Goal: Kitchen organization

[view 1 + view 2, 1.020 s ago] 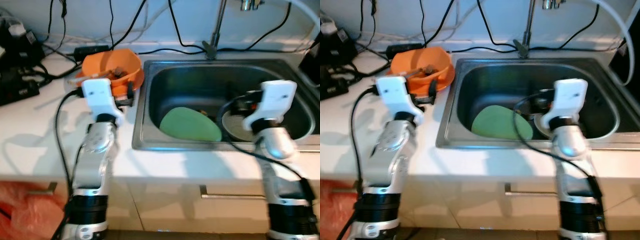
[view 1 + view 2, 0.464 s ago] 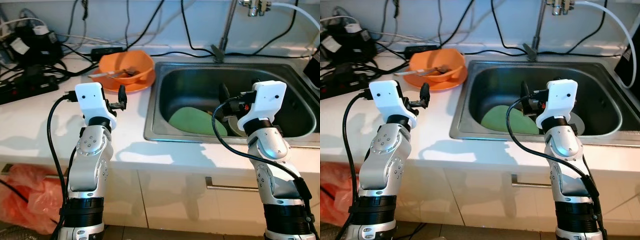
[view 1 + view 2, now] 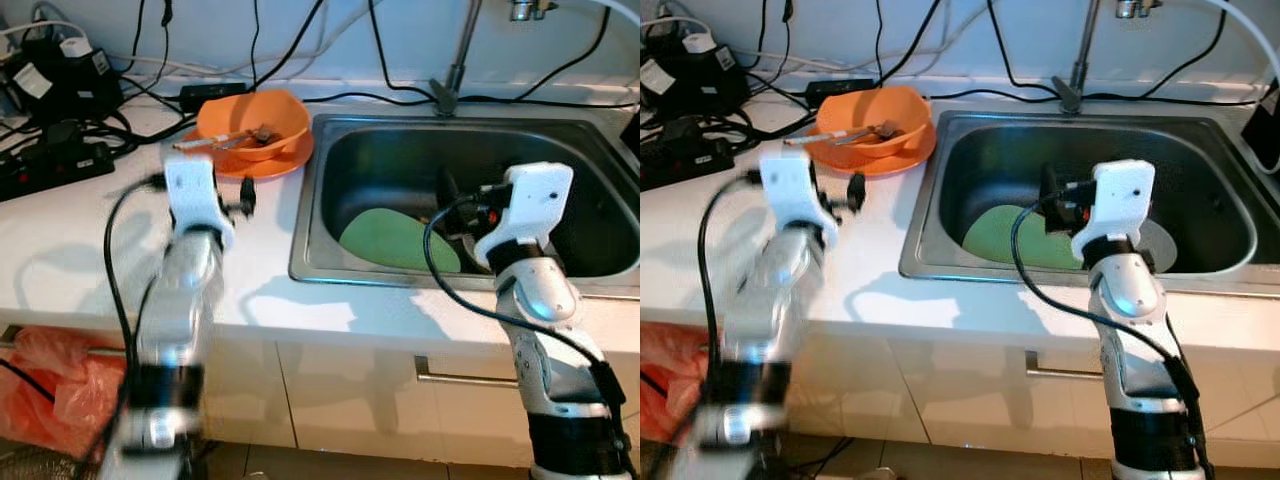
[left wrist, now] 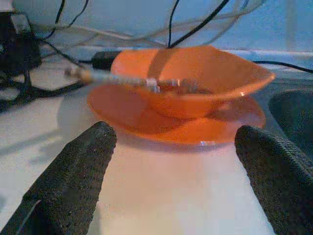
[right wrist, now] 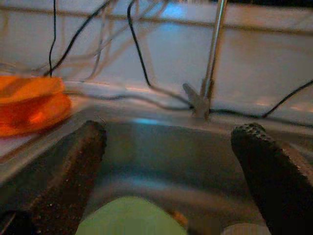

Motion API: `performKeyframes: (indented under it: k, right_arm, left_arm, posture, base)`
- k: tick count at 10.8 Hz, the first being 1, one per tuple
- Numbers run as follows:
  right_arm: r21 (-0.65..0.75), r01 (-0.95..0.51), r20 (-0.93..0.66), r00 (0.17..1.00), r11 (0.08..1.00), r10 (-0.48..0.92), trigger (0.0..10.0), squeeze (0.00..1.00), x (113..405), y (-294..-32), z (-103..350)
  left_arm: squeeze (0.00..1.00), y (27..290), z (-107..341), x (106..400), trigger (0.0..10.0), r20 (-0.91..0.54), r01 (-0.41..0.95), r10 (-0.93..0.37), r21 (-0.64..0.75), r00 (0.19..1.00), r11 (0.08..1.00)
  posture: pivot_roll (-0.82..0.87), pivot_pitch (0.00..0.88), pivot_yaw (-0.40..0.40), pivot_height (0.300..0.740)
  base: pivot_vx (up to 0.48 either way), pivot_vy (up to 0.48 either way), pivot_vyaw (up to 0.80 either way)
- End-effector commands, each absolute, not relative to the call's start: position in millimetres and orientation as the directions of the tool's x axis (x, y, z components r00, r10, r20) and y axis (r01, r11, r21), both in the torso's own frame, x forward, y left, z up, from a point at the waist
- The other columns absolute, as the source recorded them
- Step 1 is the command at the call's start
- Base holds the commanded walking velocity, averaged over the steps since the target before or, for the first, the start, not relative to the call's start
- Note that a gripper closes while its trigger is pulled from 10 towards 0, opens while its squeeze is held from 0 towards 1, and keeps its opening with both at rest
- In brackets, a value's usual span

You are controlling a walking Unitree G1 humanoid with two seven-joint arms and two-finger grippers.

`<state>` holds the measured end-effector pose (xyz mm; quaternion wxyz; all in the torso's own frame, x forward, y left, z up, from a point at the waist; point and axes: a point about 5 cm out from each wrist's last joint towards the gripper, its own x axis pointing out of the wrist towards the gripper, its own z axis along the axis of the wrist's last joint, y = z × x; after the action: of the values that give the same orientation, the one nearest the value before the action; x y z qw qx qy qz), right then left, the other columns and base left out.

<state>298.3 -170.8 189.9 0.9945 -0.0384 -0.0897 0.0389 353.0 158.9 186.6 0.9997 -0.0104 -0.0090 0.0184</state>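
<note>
Head views: I stand at the white counter (image 3: 60,270), both pincers empty, approaching the dishes.

My left gripper (image 3: 246,196) hovers over the counter just short of the orange plastic bowl (image 3: 252,122), which sits on an orange plate (image 3: 285,160) left of the steel sink (image 3: 400,160); my right gripper (image 3: 1048,200) hangs over the basin above a flat green dish (image 3: 1005,237).
Left wrist view: my fingers (image 4: 73,181) are spread wide, framing the bowl with a utensil (image 4: 105,78) lying in it.
Right wrist view: my fingers (image 5: 68,166) are parted over the sink, facing the tap (image 5: 215,49).
I judge this the reaching step; next I must advance and close on the bowl's rim.
</note>
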Motion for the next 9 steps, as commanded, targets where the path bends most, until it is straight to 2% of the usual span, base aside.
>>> performKeyframes:
  k: [1,6,7,9]
  right_arm:
    - [-0.074,-0.094,0.175,0.979,0.993,0.105,10.0,0.0,294.0,-167.1,192.0]
    - [-0.045,-0.081,0.133,0.987,0.996,0.086,10.0,0.0,273.5,-166.5,188.3]
    - [-0.014,-0.12,0.12,0.985,0.993,0.121,10.0,0.0,271.6,-162.2,188.5]
    - [0.019,-0.297,0.086,0.952,0.955,0.294,10.0,0.0,261.3,-146.3,189.2]
  left_arm:
    - [0.0,160.9,192.2,359.3,10.0,0.029,-0.03,0.031,-0.02,0.999,0.999]
    - [0.0,154.5,198.3,386.7,10.0,-0.023,-0.007,0.006,-0.021,1.0,1.0]
    - [0.0,155.8,199.6,390.9,10.0,-0.026,-0.013,0.012,-0.022,1.0,1.0]
    - [0.0,156.1,209.7,400.8,10.0,-0.008,-0.042,0.042,-0.05,0.999,0.998]
  posture:
    - [0.06,0.096,0.055,0.74]
    - [0.02,0.175,0.082,0.74]
    - [0.02,0.184,0.08,0.74]
    - [0.01,0.192,0.074,0.74]
  base:
    - [0.0,0.0,0.0]
    - [0.0,0.0,0.0]
    - [0.0,0.0,0.0]
    - [0.0,0.0,0.0]
